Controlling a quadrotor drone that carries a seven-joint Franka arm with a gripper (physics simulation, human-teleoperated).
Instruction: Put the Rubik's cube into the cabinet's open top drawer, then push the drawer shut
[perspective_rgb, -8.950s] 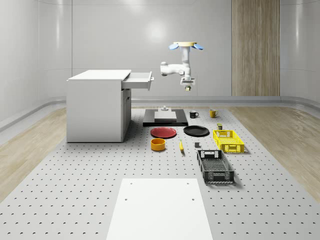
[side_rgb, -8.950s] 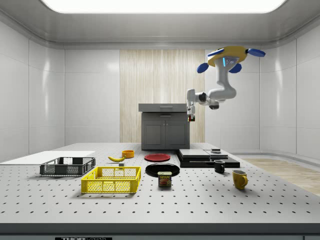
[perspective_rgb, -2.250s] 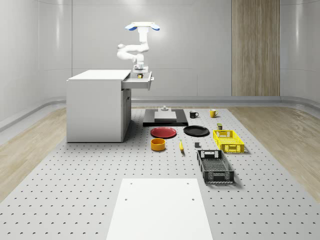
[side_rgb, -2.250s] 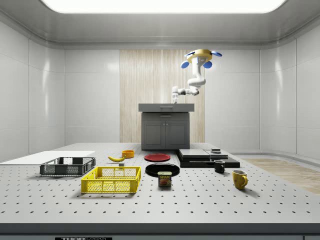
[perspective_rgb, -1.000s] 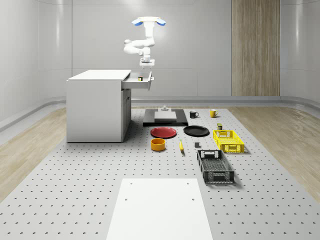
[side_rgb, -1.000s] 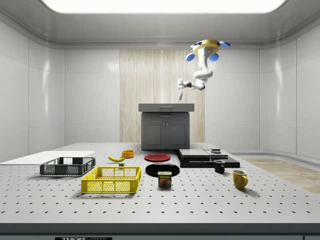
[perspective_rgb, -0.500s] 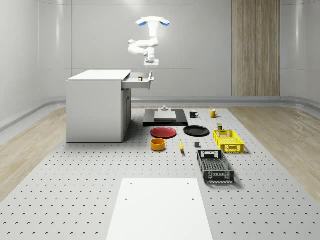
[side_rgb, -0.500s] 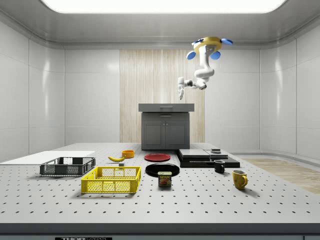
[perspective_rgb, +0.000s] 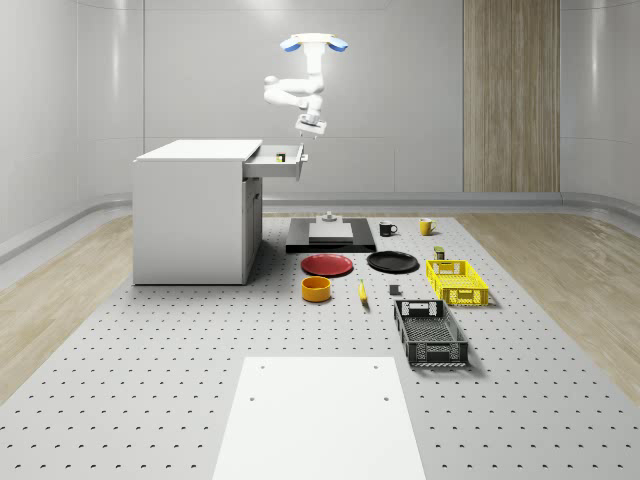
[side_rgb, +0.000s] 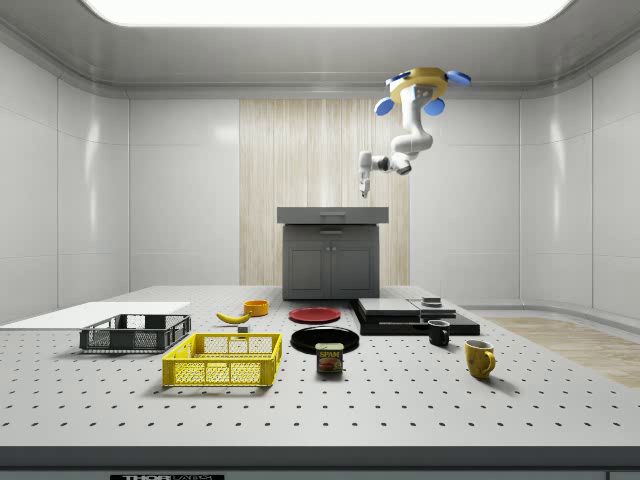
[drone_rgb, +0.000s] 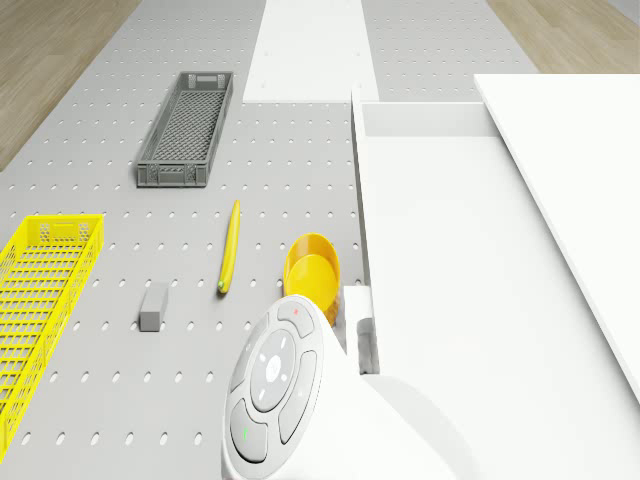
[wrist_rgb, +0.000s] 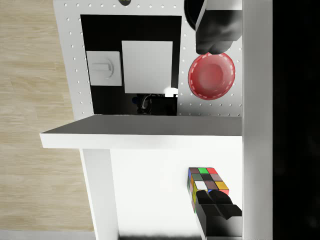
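Multicoloured Rubik's cube (wrist_rgb: 205, 183) lying on the white floor of the pulled-out top drawer (perspective_rgb: 283, 160) of the white box-shaped cabinet (perspective_rgb: 195, 210), near the drawer's front. Blue-rotored quadrotor drone (perspective_rgb: 313, 44) hovering above the drawer's front end, white arm bent down beneath. Gripper (perspective_rgb: 307, 133) hanging clear above the drawer's front edge, nothing between the fingers; open or closed: cannot tell. Round red plate (wrist_rgb: 211, 76) below on the perforated grey worktop (perspective_rgb: 150, 340).
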